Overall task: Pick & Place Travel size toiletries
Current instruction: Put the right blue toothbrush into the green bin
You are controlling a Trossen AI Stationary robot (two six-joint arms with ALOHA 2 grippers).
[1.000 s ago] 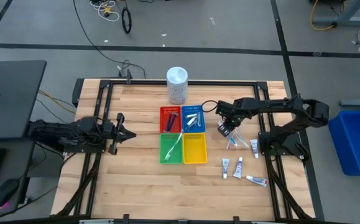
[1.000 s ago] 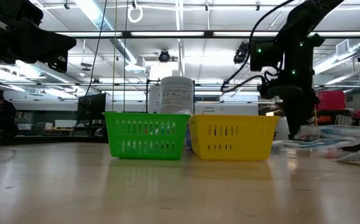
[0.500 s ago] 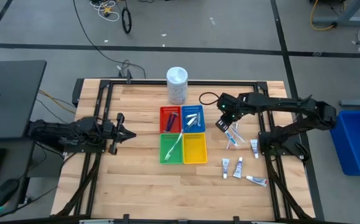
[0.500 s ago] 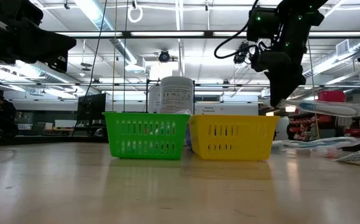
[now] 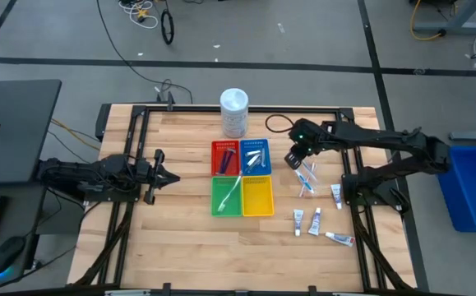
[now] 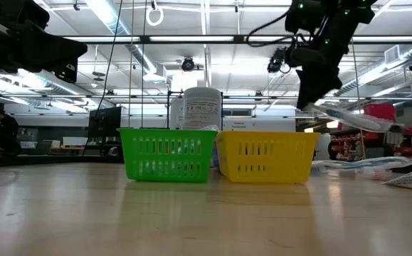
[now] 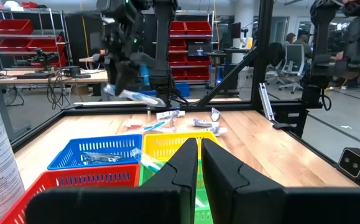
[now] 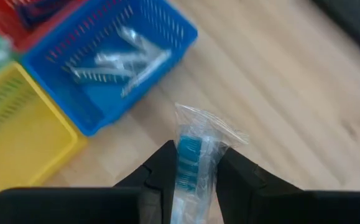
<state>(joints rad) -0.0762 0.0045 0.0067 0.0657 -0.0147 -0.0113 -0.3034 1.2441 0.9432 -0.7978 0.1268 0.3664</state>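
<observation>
My right gripper (image 5: 294, 158) hangs above the table just right of the blue tray (image 5: 255, 156), shut on a pale-blue and white toothbrush in a clear wrapper (image 8: 191, 149). More wrapped toothbrushes (image 5: 306, 182) lie on the wood below it, right of the yellow tray (image 5: 257, 196). Small white tubes (image 5: 315, 220) lie flat nearer the near right corner. Silvery sachets (image 8: 120, 59) sit in the blue tray, two dark-blue razors (image 5: 228, 153) in the red one. My left gripper (image 5: 160, 174) waits shut at the table's left. My right gripper pinches the wrapped toothbrush between its two fingers (image 8: 165, 167), which come from above and point down. The blue brush end (image 8: 186, 148) shows just beyond the fingertips. The packet is lifted clear and sticks out sideways, tilted slightly downward (image 6: 355, 117).
A tall white tub (image 5: 234, 113) stands behind the trays at the far edge. The green tray (image 5: 227, 196) holds a toothbrush that reaches across toward the blue tray. Bare wood lies left of the trays and along the near edge. A dark frame borders the table.
My right gripper has risen from the toothbrush pile with the wrapped toothbrush in its hold and drifted toward the far edge and the blue tray. The toothbrush is now lifted clear of the table.
</observation>
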